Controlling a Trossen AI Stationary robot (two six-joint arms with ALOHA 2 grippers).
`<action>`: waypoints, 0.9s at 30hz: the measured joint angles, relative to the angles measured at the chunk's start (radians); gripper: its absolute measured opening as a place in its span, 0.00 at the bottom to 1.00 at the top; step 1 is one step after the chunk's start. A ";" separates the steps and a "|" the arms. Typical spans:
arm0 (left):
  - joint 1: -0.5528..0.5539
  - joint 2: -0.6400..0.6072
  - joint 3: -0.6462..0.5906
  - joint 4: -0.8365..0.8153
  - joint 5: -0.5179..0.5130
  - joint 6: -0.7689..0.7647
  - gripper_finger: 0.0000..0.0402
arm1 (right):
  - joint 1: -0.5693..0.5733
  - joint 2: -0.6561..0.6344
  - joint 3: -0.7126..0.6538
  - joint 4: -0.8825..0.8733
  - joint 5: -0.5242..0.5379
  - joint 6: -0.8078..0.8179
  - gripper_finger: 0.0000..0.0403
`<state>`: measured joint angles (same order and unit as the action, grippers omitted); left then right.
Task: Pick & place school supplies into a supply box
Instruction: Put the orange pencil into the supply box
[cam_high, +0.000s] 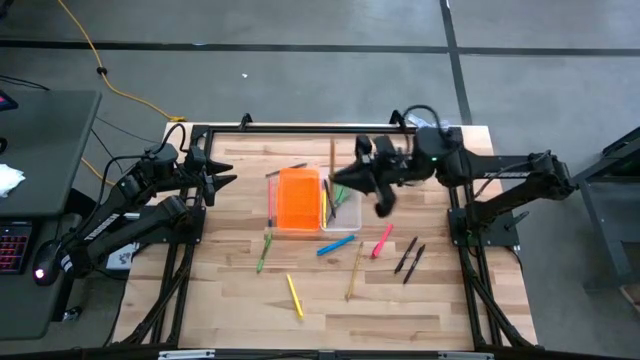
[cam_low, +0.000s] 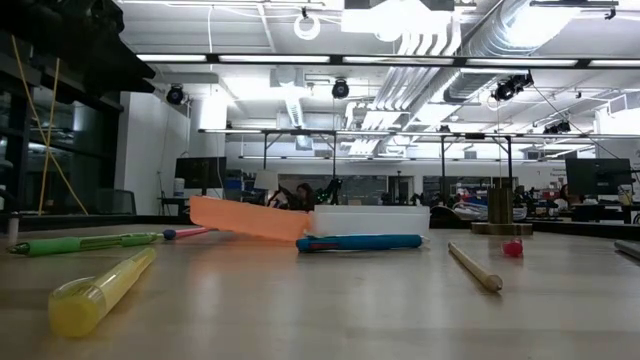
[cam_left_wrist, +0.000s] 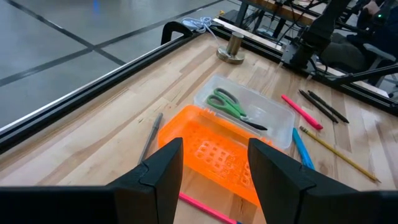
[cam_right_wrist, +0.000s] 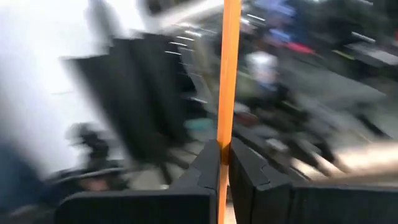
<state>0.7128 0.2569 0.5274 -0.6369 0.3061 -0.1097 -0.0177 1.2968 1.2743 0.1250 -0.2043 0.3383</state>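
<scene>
Scissors (cam_left_wrist: 233, 106) lie in supply box (cam_high: 300, 200) — right gripper (cam_right_wrist: 224, 163) jaws clamp orange pencil (cam_right_wrist: 227, 68); left gripper (cam_left_wrist: 214, 163) jaws open.

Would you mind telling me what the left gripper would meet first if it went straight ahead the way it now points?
Most likely the orange half of the supply box, which sits directly beyond the open left gripper; the clear tray with green scissors lies farther on. Depth is uncertain.
</scene>
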 joint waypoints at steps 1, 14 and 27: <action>0.000 0.000 0.000 0.000 0.000 0.000 0.52 | 0.000 0.000 0.000 -0.037 0.067 0.025 0.00; 0.000 0.000 0.000 0.000 0.000 0.000 0.52 | -0.009 0.092 0.000 -0.211 0.410 0.344 0.00; 0.000 0.000 0.000 0.001 0.000 0.000 0.52 | -0.090 0.295 0.000 -0.400 0.289 0.706 0.00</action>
<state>0.7128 0.2569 0.5274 -0.6361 0.3061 -0.1101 -0.1081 1.5920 1.2743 -0.2752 0.0849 1.0446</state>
